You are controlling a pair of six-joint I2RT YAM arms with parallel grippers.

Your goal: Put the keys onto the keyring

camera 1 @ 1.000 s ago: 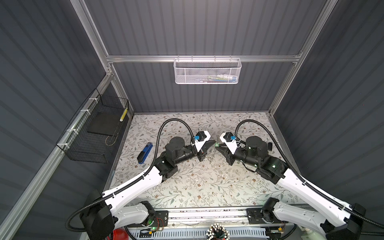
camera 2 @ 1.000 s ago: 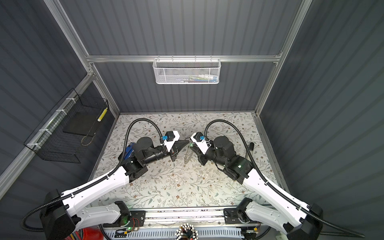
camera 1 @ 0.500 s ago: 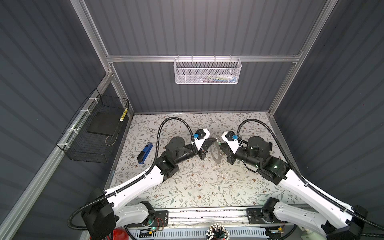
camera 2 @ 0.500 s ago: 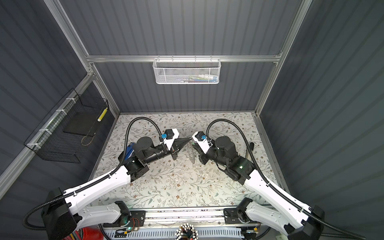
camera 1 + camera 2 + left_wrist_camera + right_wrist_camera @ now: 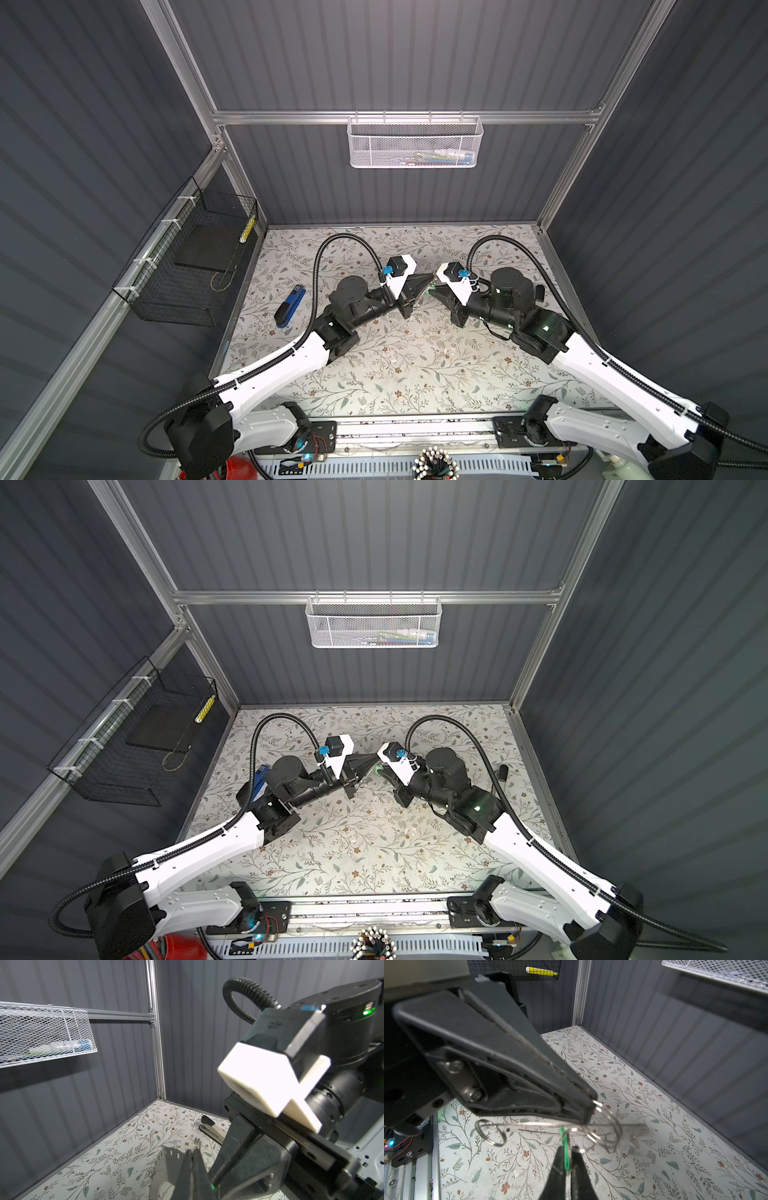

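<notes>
right gripper (image 5: 435, 289) tip almost meets left gripper (image 5: 427, 282) | both point inward, facing each other | left jaws pressed on keyring (image 5: 166, 1157) | right jaws pinch green-tag key (image 5: 564, 1142) just below keyring

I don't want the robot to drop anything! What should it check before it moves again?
1. Left gripper jaws shut on the keyring: ok.
2. Right gripper jaws shut on the green-tagged key: ok.
3. Key and keyring held up off the table: ok.
4. Key already threaded onto the keyring: cannot tell.
5. Blue stapler lying apart from both grippers: ok.
</notes>
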